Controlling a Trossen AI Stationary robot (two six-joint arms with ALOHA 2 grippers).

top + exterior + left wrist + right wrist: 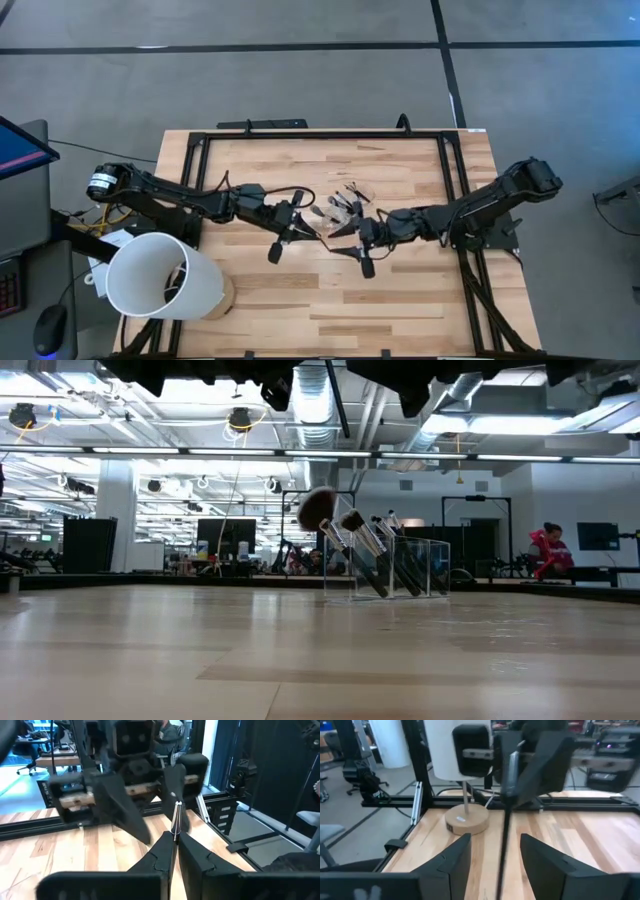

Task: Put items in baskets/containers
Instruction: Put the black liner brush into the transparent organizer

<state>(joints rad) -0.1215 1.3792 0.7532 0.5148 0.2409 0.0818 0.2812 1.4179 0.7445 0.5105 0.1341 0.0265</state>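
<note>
A clear box [400, 565] [345, 205] stands on the table's middle with several dark brushes leaning in it, fluffy tips up. Just nearer than it, above the table, my left gripper [175, 837] [312, 228] is shut on a thin dark stick [176, 817] with a silver band. The stick [505, 830] stands roughly upright. My right gripper [495, 839] [348, 238] faces the left one, open, with one finger on either side of the stick; I see no touch. My left gripper pinches the stick between its two fingertips [192, 855]. The part just below the silver band [175, 834] lies in the pinch; the rest of the dark handle hangs below the fingers. The fingers come level from the table's left, across the stick. The stick is lifted clear of the table.
A large white cylinder [160, 275] on a round wooden base [467, 822] stands at the table's near left corner. Black frame rails [455, 190] run along the table's left, far and right edges. A person [548, 550] is in the room far behind the table.
</note>
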